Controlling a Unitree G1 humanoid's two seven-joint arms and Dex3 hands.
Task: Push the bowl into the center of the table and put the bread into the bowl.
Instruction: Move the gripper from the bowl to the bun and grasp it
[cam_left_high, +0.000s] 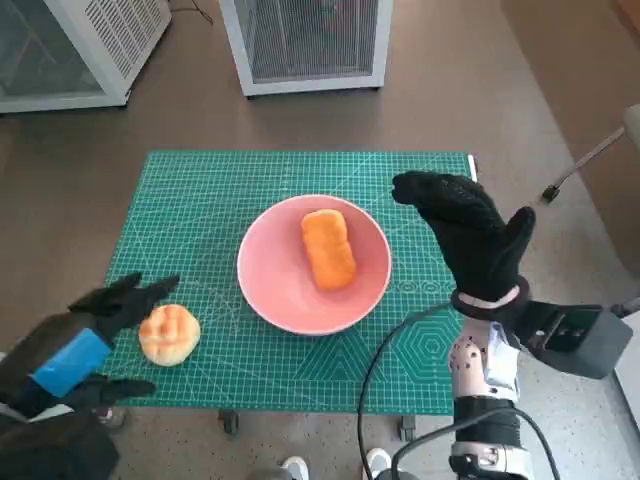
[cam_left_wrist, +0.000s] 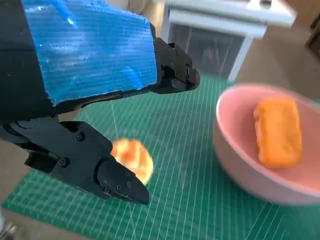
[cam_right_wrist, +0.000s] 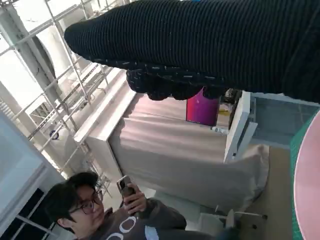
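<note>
Head view shows the round bread (cam_left_high: 169, 334) near the tabletop's front-left corner, between the left hand's (cam_left_high: 95, 340) spread, empty fingers. The bowl (cam_left_high: 270, 290) sits toward the centre; the right hand (cam_left_high: 465, 232) hovers open beside it.

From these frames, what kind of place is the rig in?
Probably an indoor lab or test room, not a kitchen: a green cutting mat covers the small table, white mesh-fronted cabinets stand on a plain floor, and a person sits nearby holding a phone.

Pink bowl (cam_left_high: 275, 285), orange bread (cam_left_high: 328, 248), green gridded mat (cam_left_high: 200, 200).
</note>
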